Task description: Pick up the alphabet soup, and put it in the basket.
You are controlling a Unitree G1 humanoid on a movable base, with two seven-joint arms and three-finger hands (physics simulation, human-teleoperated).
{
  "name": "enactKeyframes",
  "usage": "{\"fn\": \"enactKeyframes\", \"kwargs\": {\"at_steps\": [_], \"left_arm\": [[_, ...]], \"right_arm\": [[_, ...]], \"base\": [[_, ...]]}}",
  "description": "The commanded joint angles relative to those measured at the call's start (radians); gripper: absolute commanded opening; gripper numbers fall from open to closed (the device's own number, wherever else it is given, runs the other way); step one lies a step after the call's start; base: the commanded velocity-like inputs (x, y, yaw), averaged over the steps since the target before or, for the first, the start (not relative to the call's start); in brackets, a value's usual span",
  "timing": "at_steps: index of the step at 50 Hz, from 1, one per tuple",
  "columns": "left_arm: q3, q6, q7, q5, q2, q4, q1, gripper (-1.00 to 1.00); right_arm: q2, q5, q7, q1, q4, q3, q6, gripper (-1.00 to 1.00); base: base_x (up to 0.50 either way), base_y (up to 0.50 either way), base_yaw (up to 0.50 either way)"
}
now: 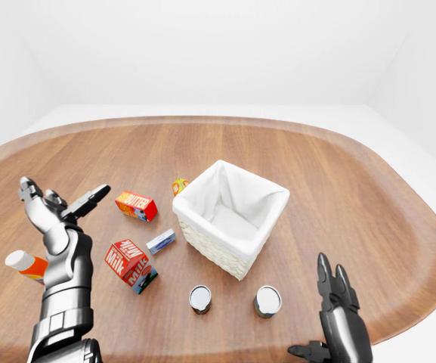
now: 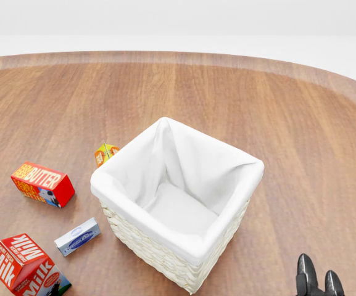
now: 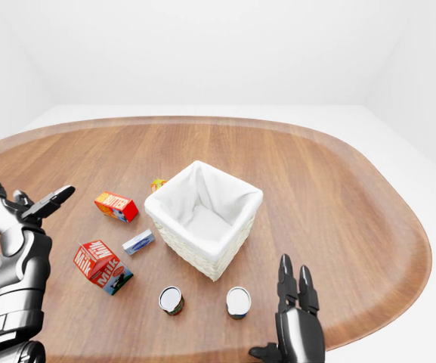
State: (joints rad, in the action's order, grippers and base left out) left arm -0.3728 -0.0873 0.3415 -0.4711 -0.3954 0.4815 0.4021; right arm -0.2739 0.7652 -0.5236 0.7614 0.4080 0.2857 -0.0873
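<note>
Two cans stand upright below the basket in the left-eye view, one (image 1: 200, 298) to the left and one (image 1: 267, 301) to the right; their labels are too small to tell which is the alphabet soup. The wicker basket (image 1: 219, 253) with a white cloth lining sits mid-table, and nothing shows inside it. My right hand (image 1: 331, 281) is raised, fingers open, to the right of the right can and apart from it. My left hand (image 1: 63, 197) hovers open at the far left, holding nothing. In the head view the right fingertips (image 2: 306, 271) show at the bottom edge.
Left of the basket lie a red butter box (image 1: 135, 205), a red milk carton (image 1: 130, 265), a small blue-white box (image 1: 161, 241) and a small orange carton (image 1: 180, 184). A white-and-orange bottle (image 1: 23, 262) lies behind my left arm. The table's rounded edge (image 1: 399, 321) runs just beyond my right hand.
</note>
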Motion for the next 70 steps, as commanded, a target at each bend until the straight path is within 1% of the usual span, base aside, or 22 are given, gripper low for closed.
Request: {"fn": "enactKeyframes", "kwargs": {"at_steps": [1, 5, 11, 15, 17, 21, 23, 24, 27, 30, 35, 42, 53, 58, 59, 60, 70], "left_arm": [[0.000, 0.000, -0.003, 0.003, 0.002, 0.011, 0.004, 1.00], [0.000, 0.000, -0.002, 0.002, 0.001, 0.007, 0.002, 1.00], [-0.001, 0.000, 0.001, 0.000, 0.000, -0.006, -0.002, 1.00], [-0.002, 0.000, 0.000, 0.001, 0.000, -0.007, -0.003, 1.00], [-0.002, 0.000, 0.000, 0.001, 0.000, -0.006, -0.002, 1.00], [-0.002, 0.000, 0.002, 0.001, 0.001, -0.015, -0.005, 1.00], [-0.001, 0.000, -0.004, 0.004, 0.001, 0.012, 0.005, 1.00], [-0.001, 0.000, 0.002, 0.000, 0.000, -0.011, -0.003, 1.00], [0.000, 0.000, -0.004, 0.004, 0.001, 0.012, 0.005, 1.00], [-0.001, 0.000, 0.000, -0.001, -0.001, -0.007, -0.002, 1.00], [0.000, 0.000, -0.007, 0.002, 0.001, 0.021, 0.007, 1.00], [0.000, 0.000, -0.001, -0.001, -0.001, -0.003, -0.001, 1.00], [-0.001, 0.000, -0.003, -0.001, -0.001, 0.000, 0.000, 1.00], [-0.002, 0.000, -0.004, -0.001, -0.001, -0.002, 0.000, 1.00], [-0.001, 0.000, -0.005, 0.000, 0.000, 0.005, 0.002, 1.00], [-0.001, 0.000, -0.004, 0.000, -0.001, 0.002, 0.002, 1.00], [-0.001, 0.000, -0.003, -0.001, -0.001, -0.004, -0.001, 1.00]], "right_arm": [[0.103, 0.127, 0.000, -0.053, -0.052, -0.114, 0.000, 1.00], [0.141, 0.179, 0.000, -0.069, -0.056, -0.138, 0.000, 1.00], [0.184, 0.213, 0.000, -0.113, -0.114, -0.183, 0.000, 1.00], [0.196, 0.216, 0.000, -0.127, -0.141, -0.200, 0.000, 1.00], [0.205, 0.201, 0.000, -0.153, -0.192, -0.216, 0.000, 1.00], [0.223, 0.227, 0.000, -0.170, -0.214, -0.226, 0.000, 1.00], [0.229, 0.243, 0.000, -0.183, -0.231, -0.216, 0.000, 1.00], [0.230, 0.247, 0.000, -0.193, -0.244, -0.213, 0.000, 1.00], [0.234, 0.255, 0.000, -0.207, -0.262, -0.204, 0.000, 1.00], [0.233, 0.260, 0.000, -0.225, -0.278, -0.195, 0.000, 1.00], [0.229, 0.260, 0.000, -0.235, -0.284, -0.188, 0.000, 1.00], [0.222, 0.264, 0.000, -0.238, -0.269, -0.162, 0.000, 1.00], [0.216, 0.256, 0.000, -0.236, -0.259, -0.139, 0.000, 1.00], [0.212, 0.244, 0.000, -0.248, -0.285, -0.126, 0.000, 1.00], [0.208, 0.243, 0.000, -0.256, -0.297, -0.097, 0.000, 1.00], [0.207, 0.236, 0.000, -0.263, -0.308, -0.093, 0.000, 1.00], [0.197, 0.211, 0.000, -0.288, -0.360, -0.073, 0.000, 1.00]], "base": [[0.00, 0.00, 0.00], [0.00, 0.00, 0.00], [0.00, 0.00, 0.00], [0.00, 0.00, 0.00], [0.00, 0.00, 0.00], [0.00, 0.00, 0.00], [0.00, 0.00, 0.00], [0.00, 0.00, 0.00], [0.00, 0.00, 0.00], [0.00, 0.00, 0.00], [0.00, 0.00, 0.00], [0.00, 0.00, 0.00], [0.00, 0.00, 0.00], [0.00, 0.00, 0.00], [0.00, 0.00, 0.00], [0.00, 0.00, 0.00], [0.00, 0.00, 0.00]]}}
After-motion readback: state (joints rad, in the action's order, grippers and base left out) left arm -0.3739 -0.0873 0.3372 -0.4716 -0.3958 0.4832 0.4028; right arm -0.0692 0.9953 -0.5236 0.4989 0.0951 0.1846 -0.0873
